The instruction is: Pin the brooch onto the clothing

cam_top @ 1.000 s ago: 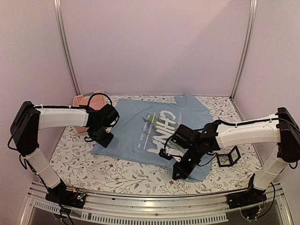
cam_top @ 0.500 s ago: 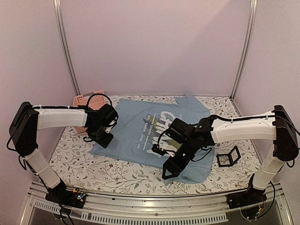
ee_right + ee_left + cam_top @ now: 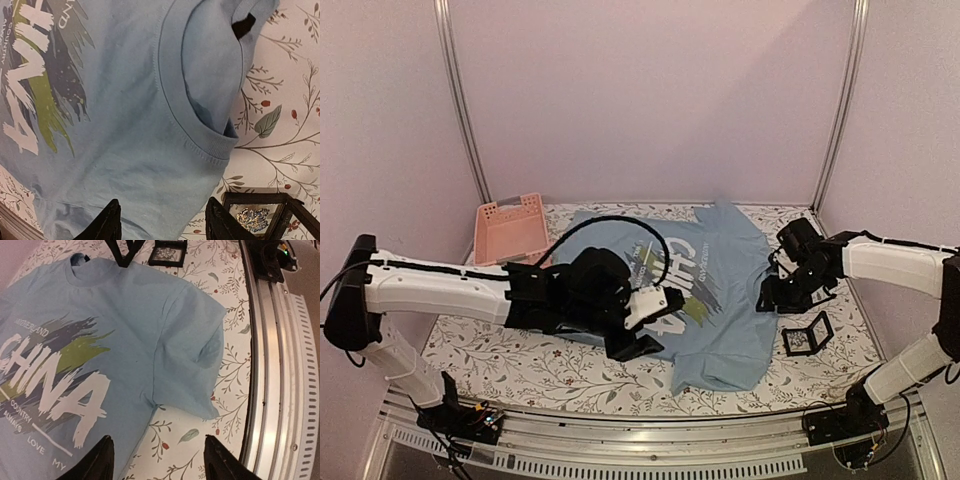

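The clothing (image 3: 715, 300), a light blue T-shirt with a white CHINA print, lies flat across the middle of the table. The brooch (image 3: 252, 218), a small glittery cluster, sits inside a black open-frame box (image 3: 272, 210) just beside the shirt's collar (image 3: 200, 135). My right gripper (image 3: 164, 226) hovers open over the fabric below the collar, close to the box. My left gripper (image 3: 160, 462) is open above the shirt's side seam and sleeve (image 3: 200, 345), holding nothing. In the top view the left gripper (image 3: 640, 345) is at the shirt's near edge and the right gripper (image 3: 768, 298) at its right edge.
A pink plastic basket (image 3: 513, 228) lies at the back left. The black box (image 3: 807, 334) stands right of the shirt. The metal rail (image 3: 272, 365) of the table's front edge runs close to the left gripper. A floral cloth (image 3: 500, 340) covers the table.
The left arm swung from the shirt's left side across to its near middle edge. The right gripper opened and pulled back from the near hem to the collar at the right.
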`<move>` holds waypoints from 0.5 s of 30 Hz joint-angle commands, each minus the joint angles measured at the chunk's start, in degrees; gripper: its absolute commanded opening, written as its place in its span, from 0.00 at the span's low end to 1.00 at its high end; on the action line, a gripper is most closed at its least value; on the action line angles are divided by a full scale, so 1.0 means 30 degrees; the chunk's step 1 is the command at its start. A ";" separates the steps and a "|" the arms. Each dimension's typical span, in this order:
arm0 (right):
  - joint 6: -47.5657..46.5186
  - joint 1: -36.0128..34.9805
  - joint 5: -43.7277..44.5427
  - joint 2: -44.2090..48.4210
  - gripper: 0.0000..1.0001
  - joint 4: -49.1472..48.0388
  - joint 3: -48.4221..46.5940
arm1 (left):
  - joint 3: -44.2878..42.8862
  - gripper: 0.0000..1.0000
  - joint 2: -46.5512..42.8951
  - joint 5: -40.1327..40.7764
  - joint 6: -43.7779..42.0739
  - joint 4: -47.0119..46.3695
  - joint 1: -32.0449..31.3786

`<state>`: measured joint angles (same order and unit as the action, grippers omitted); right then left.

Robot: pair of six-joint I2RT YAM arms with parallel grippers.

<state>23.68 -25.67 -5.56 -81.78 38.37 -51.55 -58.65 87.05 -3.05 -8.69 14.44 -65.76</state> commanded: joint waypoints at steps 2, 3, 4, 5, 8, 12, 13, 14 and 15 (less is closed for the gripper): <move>0.1456 -0.0148 0.1272 0.0364 0.57 0.0256 0.2267 | -0.1756 0.62 0.5252 -0.0308 -0.2562 -0.0878 -0.2642; 0.1563 -0.0148 0.1305 0.0299 0.57 0.0018 0.2611 | -0.1796 0.63 0.5781 0.0023 -0.3100 -0.1024 -0.3054; 0.1645 -0.0145 0.1130 0.0280 0.56 -0.0514 0.2911 | -0.1886 0.63 0.6217 0.0145 -0.3482 -0.1145 -0.3285; 0.1654 -0.0144 0.0863 0.0278 0.55 -0.0932 0.3149 | -0.2021 0.63 0.6623 0.0087 -0.3592 -0.1168 -0.3358; 0.1758 -0.0159 0.0077 0.0302 0.49 -0.1938 0.3409 | -0.2461 0.62 0.7425 0.0142 -0.3367 -0.1114 -0.3367; 0.1763 -0.0146 0.0001 0.0155 0.45 -0.2328 0.3399 | -0.2554 0.58 0.7795 0.0298 -0.3051 -0.1362 -0.3344; 0.1703 -0.0155 0.0095 0.0114 0.44 -0.2331 0.3386 | -0.2566 0.57 0.7824 0.0300 -0.2956 -0.1422 -0.3369; 0.1608 -0.0146 0.0214 -0.0044 0.44 -0.2309 0.3344 | -0.2594 0.56 0.7879 0.0337 -0.2900 -0.1462 -0.3369; 0.1535 -0.0148 0.0250 -0.0133 0.43 -0.2277 0.3291 | -0.2597 0.54 0.7955 0.0459 -0.2831 -0.1489 -0.3361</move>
<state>28.34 -25.87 -4.97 -81.43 33.56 -41.76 -65.12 110.28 -2.55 -17.34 11.40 -76.09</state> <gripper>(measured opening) 0.442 0.564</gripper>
